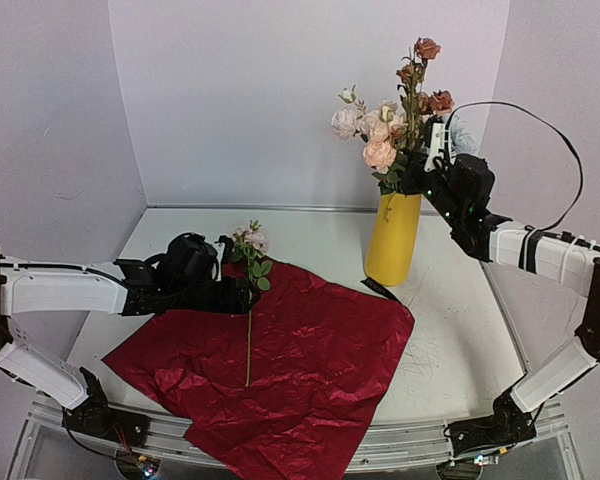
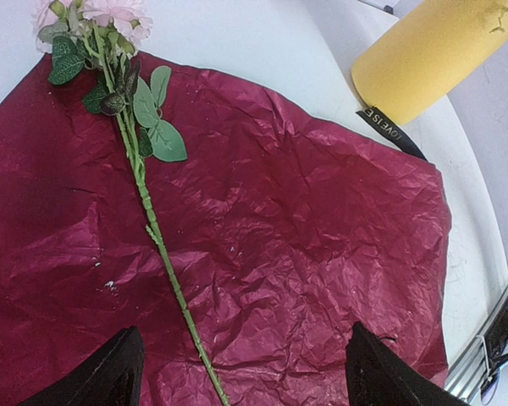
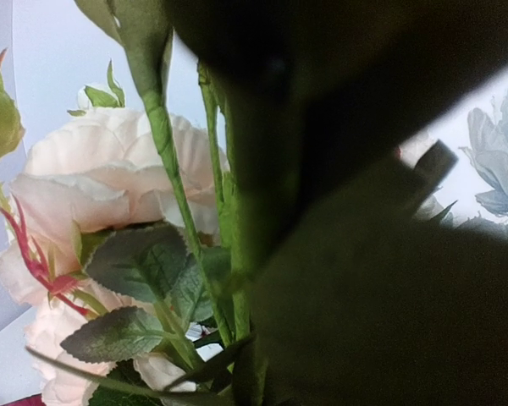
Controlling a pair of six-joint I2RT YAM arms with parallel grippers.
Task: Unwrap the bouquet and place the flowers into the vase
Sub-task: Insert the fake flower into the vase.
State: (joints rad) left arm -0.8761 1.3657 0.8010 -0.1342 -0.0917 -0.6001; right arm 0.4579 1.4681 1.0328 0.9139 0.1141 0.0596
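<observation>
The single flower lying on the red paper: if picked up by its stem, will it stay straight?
Probably light: the flower has a thin green stem and small pink head. Held near the bare end, it may droop at the leafy head. The red paper under it looks shiny, so the stem could slide if pushed.

Overhead camera sees both: left wrist above the red sheet [image 2: 322,254], right wrist pressed among flowers [image 3: 110,173].

White matte counter [image 1: 450,330]. It is enclosed by a plain pale lilac-grey left wall [image 1: 50,130], far wall [image 1: 280,100] and right wall [image 1: 570,80]. Metal rail [image 1: 400,442] along near edge. Light even, diffuse; shadows faint.
</observation>
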